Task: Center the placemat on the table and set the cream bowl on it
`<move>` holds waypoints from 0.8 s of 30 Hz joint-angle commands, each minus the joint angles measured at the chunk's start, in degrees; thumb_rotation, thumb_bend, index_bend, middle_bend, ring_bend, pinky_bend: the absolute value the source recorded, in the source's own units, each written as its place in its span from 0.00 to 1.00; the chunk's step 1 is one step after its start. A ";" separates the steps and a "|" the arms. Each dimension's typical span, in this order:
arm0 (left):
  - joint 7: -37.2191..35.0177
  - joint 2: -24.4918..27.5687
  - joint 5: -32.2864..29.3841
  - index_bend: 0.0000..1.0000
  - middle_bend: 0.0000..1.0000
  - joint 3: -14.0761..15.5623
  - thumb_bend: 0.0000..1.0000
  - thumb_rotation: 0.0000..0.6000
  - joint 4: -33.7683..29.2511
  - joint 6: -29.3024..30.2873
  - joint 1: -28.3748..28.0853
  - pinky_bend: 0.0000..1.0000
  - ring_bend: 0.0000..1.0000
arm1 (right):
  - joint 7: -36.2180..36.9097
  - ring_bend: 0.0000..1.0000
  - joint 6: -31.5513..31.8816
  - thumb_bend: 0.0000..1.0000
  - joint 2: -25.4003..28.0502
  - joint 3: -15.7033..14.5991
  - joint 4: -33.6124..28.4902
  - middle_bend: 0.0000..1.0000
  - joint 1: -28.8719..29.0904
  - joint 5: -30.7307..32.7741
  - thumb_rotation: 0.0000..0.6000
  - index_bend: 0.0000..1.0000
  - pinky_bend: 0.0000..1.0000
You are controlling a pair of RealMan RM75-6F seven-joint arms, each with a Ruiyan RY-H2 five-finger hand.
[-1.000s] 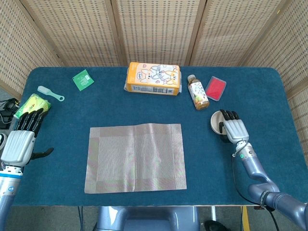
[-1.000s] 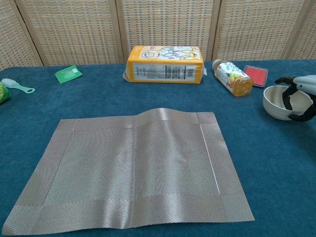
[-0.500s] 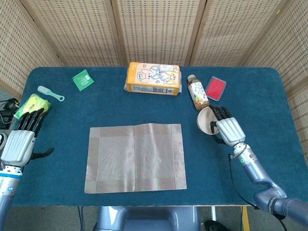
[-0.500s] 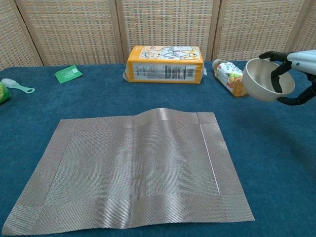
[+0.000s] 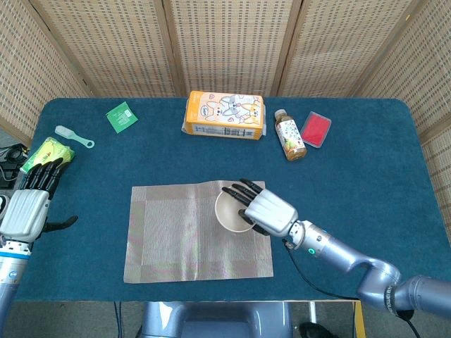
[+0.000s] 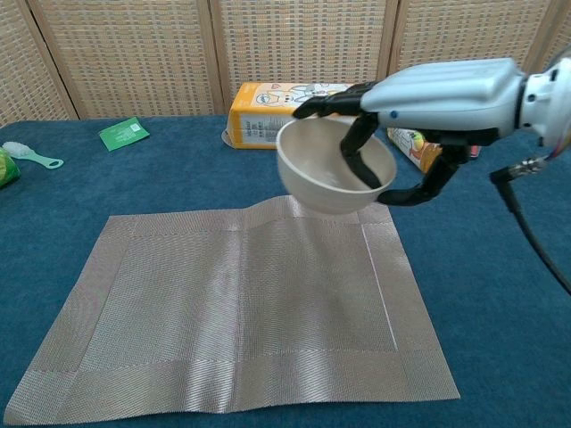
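While our head view shows our left hand (image 5: 28, 208) at the table's (image 5: 366, 162) left edge, fingers straight, side by side and holding nothing, the chest view misses it entirely. Our right hand (image 5: 264, 208) grips the cream bowl (image 6: 335, 178), fingers hooked over the rim into it, thumb seemingly under the outside wall. From the chest camera the bowl hangs tilted, clear of the placemat (image 6: 232, 312), over its far right part.

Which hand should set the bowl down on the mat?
The right hand: it already holds the bowl in the air over the mat. The left hand sits at the table's far left edge, holding nothing.
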 commanded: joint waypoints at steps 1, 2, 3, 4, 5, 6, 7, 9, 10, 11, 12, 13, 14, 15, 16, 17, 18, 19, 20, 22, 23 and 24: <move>0.00 -0.07 -0.36 0.00 0.00 -0.17 0.00 1.00 0.19 -0.30 -0.11 0.00 0.00 | -3.46 0.00 -4.99 0.58 -3.69 1.56 0.09 0.00 4.39 1.65 1.00 0.69 0.00; 0.02 -0.09 -0.45 0.00 0.00 -0.20 0.00 1.00 0.20 -0.37 -0.12 0.00 0.00 | -4.10 0.00 -5.80 0.58 -4.53 1.83 0.60 0.00 5.09 2.37 1.00 0.69 0.00; 0.04 -0.09 -0.50 0.00 0.00 -0.22 0.00 1.00 0.20 -0.42 -0.13 0.00 0.00 | -4.53 0.00 -6.31 0.58 -5.14 2.00 0.98 0.00 5.58 2.79 1.00 0.69 0.00; 0.08 -0.11 -0.60 0.00 0.00 -0.26 0.00 1.00 0.21 -0.53 -0.16 0.00 0.00 | -5.23 0.00 -7.29 0.58 -6.50 2.32 1.92 0.00 6.56 3.67 1.00 0.69 0.00; 0.14 -0.12 -0.67 0.00 0.00 -0.28 0.00 1.00 0.22 -0.57 -0.15 0.00 0.00 | -5.72 0.00 -7.99 0.58 -7.52 2.51 2.71 0.00 7.25 4.34 1.00 0.69 0.00; 0.25 -0.13 -0.78 0.00 0.00 -0.31 0.00 1.00 0.23 -0.65 -0.16 0.00 0.00 | -6.54 0.00 -8.87 0.58 -8.75 2.70 3.83 0.00 8.13 5.15 1.00 0.69 0.00; 0.34 -0.17 -0.88 0.00 0.00 -0.32 0.00 1.00 0.24 -0.72 -0.17 0.00 0.00 | -7.27 0.00 -9.41 0.58 -9.63 2.80 4.69 0.00 8.74 5.65 1.00 0.69 0.00; 0.51 -0.21 -1.14 0.00 0.00 -0.38 0.00 1.00 0.26 -0.97 -0.26 0.00 0.00 | -8.83 0.00 -10.59 0.58 -11.59 3.04 6.63 0.00 10.03 6.87 1.00 0.69 0.00; 0.57 -0.22 -1.27 0.00 0.00 -0.41 0.00 1.00 0.27 -1.07 -0.28 0.00 0.00 | -9.47 0.00 -11.08 0.58 -12.35 3.11 7.35 0.00 10.50 7.59 1.00 0.69 0.00; 0.58 -0.21 -1.45 0.00 0.00 -0.48 0.00 1.00 0.27 -1.22 -0.33 0.00 0.00 | -10.30 0.00 -12.01 0.58 -13.54 3.20 8.55 0.00 11.26 8.70 1.00 0.69 0.00; 0.53 -0.19 -1.57 0.00 0.00 -0.55 0.00 1.00 0.29 -1.27 -0.34 0.00 0.00 | -10.88 0.00 -12.56 0.58 -14.37 3.28 9.41 0.00 11.78 9.53 1.00 0.69 0.00; 0.50 -0.18 -1.68 0.00 0.00 -0.61 0.00 1.00 0.32 -1.29 -0.35 0.00 0.00 | -11.44 0.00 -12.89 0.58 -15.04 3.31 10.07 0.00 12.16 10.23 1.00 0.69 0.00; 0.42 -0.17 -1.80 0.00 0.00 -0.68 0.00 1.00 0.37 -1.35 -0.35 0.00 0.00 | -12.31 0.00 -13.14 0.58 -15.88 3.26 10.90 0.00 12.59 11.00 1.00 0.69 0.00; 0.36 -0.16 -1.82 0.00 0.00 -0.70 0.00 1.00 0.39 -1.38 -0.36 0.00 0.00 | -12.76 0.00 -13.14 0.58 -16.18 3.22 11.19 0.00 12.73 11.32 1.00 0.69 0.00; 0.22 -0.14 -1.85 0.00 0.00 -0.75 0.00 1.00 0.41 -1.43 -0.37 0.00 0.00 | -13.68 0.00 -13.13 0.58 -16.66 3.12 11.74 0.00 12.97 11.74 1.00 0.69 0.00; 0.11 -0.14 -1.98 0.00 0.00 -0.84 0.00 1.00 0.53 -1.53 -0.42 0.00 0.00 | -14.97 0.00 -13.35 0.58 -17.58 2.93 12.62 0.00 13.37 12.51 1.00 0.69 0.00; 0.08 -0.13 -2.02 0.00 0.00 -0.85 0.00 1.00 0.59 -1.65 -0.46 0.00 0.00 | -15.69 0.00 -13.52 0.58 -18.10 2.85 13.03 0.00 13.57 13.25 1.00 0.69 0.00; 0.04 -0.12 -2.05 0.00 0.00 -0.86 0.00 1.00 0.61 -1.72 -0.47 0.00 0.00 | -16.15 0.00 -13.58 0.58 -18.36 2.81 13.24 0.00 13.69 13.73 1.00 0.69 0.00; -0.01 -0.09 -2.07 0.00 0.00 -0.86 0.00 1.00 0.60 -1.80 -0.49 0.00 0.00 | -16.65 0.00 -13.71 0.58 -18.59 2.73 13.46 0.00 13.82 14.21 1.00 0.69 0.00; -0.18 0.02 -2.08 0.00 0.00 -0.84 0.00 1.00 0.55 -1.97 -0.49 0.00 0.00 | -18.06 0.00 -14.08 0.58 -19.15 2.40 14.01 0.00 14.09 15.79 1.00 0.69 0.00; -0.25 0.08 -2.05 0.00 0.00 -0.85 0.00 1.00 0.53 -1.97 -0.47 0.00 0.00 | -18.69 0.00 -14.28 0.58 -19.33 2.20 14.20 0.00 14.19 16.63 1.00 0.69 0.00; -0.35 0.14 -1.98 0.00 0.00 -0.86 0.00 1.00 0.50 -1.94 -0.45 0.00 0.00 | -19.56 0.00 -14.56 0.58 -19.42 1.86 14.40 0.00 14.29 17.69 1.00 0.69 0.00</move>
